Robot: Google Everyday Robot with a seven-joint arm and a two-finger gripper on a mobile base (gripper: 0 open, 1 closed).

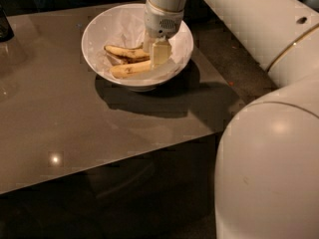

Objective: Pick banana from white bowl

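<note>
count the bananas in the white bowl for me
2. The pale, straighter banana lies nearer the front of the white bowl; a darker-streaked banana lies just behind it. The gripper is down in the bowl over their right ends, and may hide more.

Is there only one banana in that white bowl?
No: two lie in the white bowl, the pale banana in front, a streaked banana behind, with the tool at their right ends.

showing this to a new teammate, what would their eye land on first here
The white bowl stands out bright against the dark table, holding the banana and a darker-streaked second banana behind it. The gripper is down inside the bowl at the bananas' right ends. The robot's bulky white arm fills the right side of the view.
</note>
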